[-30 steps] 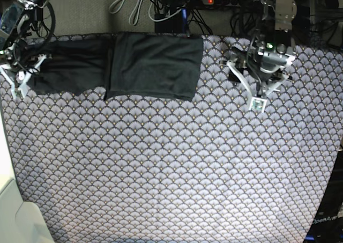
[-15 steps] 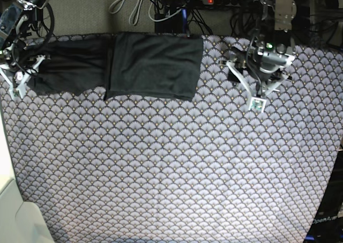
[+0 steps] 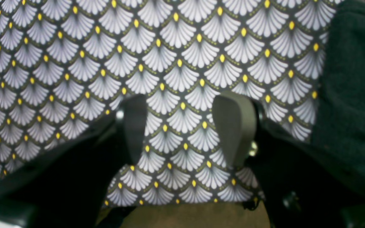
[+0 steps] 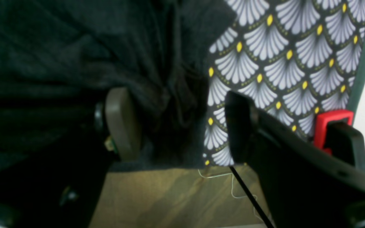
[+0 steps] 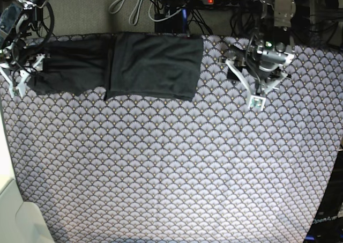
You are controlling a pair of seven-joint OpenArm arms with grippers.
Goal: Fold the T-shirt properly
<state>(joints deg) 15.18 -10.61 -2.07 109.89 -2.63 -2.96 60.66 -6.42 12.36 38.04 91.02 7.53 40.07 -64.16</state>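
Needed right end effector (image 4: 176,126), spread wide at shirt (image 5: 128,66) edge, not pinching it; left end effector (image 3: 182,129) idled released.

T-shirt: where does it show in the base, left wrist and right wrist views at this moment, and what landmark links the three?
Base: the T-shirt lies folded along the top left of the table.
Left wrist: only a dark edge at the right side.
Right wrist: dark folds fill the upper left, reaching between the open jaws of the right gripper.
Shared landmark: the scallop-patterned cloth under the shirt.
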